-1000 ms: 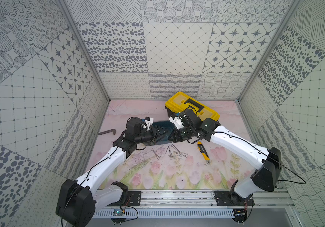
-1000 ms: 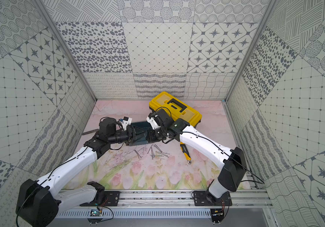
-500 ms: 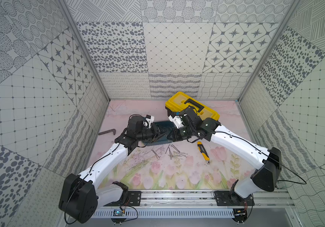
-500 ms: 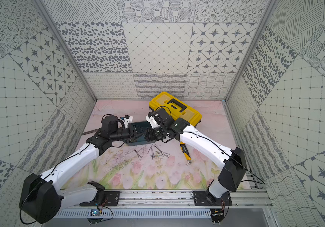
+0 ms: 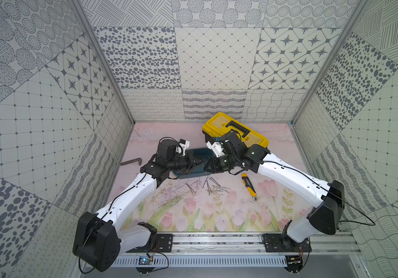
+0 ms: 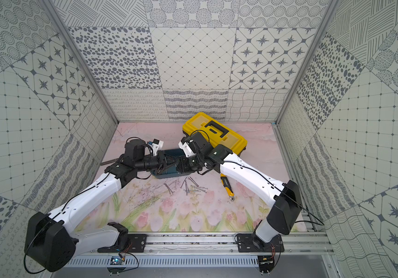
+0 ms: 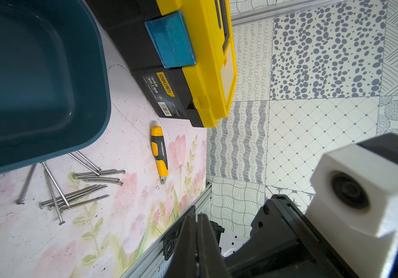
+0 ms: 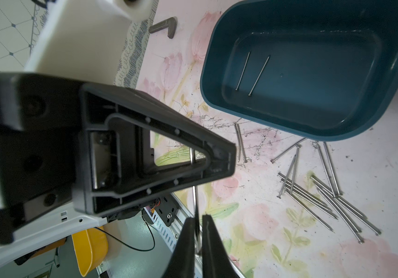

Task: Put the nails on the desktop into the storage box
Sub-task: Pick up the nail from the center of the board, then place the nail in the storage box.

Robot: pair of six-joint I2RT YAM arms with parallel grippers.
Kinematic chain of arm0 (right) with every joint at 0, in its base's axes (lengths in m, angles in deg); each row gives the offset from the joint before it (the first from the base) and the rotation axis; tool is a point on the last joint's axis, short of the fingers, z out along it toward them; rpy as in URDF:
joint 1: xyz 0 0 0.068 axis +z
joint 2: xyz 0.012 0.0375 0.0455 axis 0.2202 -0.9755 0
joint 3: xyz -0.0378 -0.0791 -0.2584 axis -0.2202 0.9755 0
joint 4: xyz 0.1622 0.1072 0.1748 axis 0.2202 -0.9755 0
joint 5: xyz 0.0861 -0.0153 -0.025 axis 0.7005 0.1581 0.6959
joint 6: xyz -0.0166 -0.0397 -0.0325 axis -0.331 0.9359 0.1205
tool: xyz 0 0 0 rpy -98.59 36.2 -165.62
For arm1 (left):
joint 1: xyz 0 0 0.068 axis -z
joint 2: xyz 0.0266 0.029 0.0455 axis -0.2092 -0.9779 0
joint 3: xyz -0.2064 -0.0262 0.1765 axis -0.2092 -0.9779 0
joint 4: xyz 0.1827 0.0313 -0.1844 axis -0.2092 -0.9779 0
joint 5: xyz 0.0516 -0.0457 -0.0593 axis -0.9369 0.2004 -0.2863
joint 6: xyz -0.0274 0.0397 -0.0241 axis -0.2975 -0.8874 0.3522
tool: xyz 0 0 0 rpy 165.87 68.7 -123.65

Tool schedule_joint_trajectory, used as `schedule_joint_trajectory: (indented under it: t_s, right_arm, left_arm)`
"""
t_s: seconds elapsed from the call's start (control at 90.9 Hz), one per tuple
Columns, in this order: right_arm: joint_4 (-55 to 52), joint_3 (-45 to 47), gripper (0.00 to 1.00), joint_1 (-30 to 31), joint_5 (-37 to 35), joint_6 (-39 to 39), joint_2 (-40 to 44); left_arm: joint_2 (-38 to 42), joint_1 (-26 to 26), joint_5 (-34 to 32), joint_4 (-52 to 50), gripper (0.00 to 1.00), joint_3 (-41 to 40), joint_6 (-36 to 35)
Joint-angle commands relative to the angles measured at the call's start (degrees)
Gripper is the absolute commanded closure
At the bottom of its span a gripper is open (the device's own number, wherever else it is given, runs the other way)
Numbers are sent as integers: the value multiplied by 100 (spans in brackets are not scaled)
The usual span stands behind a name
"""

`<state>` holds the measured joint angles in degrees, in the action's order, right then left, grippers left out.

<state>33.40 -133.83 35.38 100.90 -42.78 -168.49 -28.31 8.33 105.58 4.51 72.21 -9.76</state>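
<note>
"Two nails (image 8: 259, 75) in the box (image 8: 213, 72) — is that the whole score?"

"Two, side by side on its floor. Well over a dozen loose nails (image 8: 323, 199) lie scattered on the desktop (image 8: 277, 240) just beside the box, on the side nearer my bases, so I judge most of the job lies ahead."

"And the one in the air?"

"That nail (image 8: 195, 202) spans from one gripper to the other. My left gripper (image 7: 196, 221) is clamped shut, and in the right wrist view the shaft shows through its finger frame, so I take it as pinched there. My right gripper (image 8: 196, 223) has the nail's other end in its slot, but the jaws stand a little wider than the shaft — loose, I'd say, not gripping."

"Where is that relative to the box?"

"In both top views my grippers meet tip to tip over the box; the nail is too thin to make out there. Let go from the left, it should land inside, I reckon."
</note>
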Motion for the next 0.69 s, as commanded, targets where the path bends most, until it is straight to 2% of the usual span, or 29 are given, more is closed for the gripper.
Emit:
schedule_joint_trajectory:
  t_s: [0.0, 0.198, 0.473, 0.682]
  right_arm:
    - [219, -228, 67, -71, -86, -34, 61]
    - [214, -142, 52, -200, -554, 207, 339]
    - [150, 255, 51, -221, -959, 892, 664]
    - [-94, 346, 51, -219, -1148, 1335, 676]
  left_arm:
    - [-43, 9, -151, -823, 100, 362, -850]
    - [-480, -22, -667, -2199, 100, 1209, -1758]
    - [-1829, -241, -1768, -3596, 100, 2441, -2898]
    - [-2877, -360, -2180, -3861, 100, 3217, -3334]
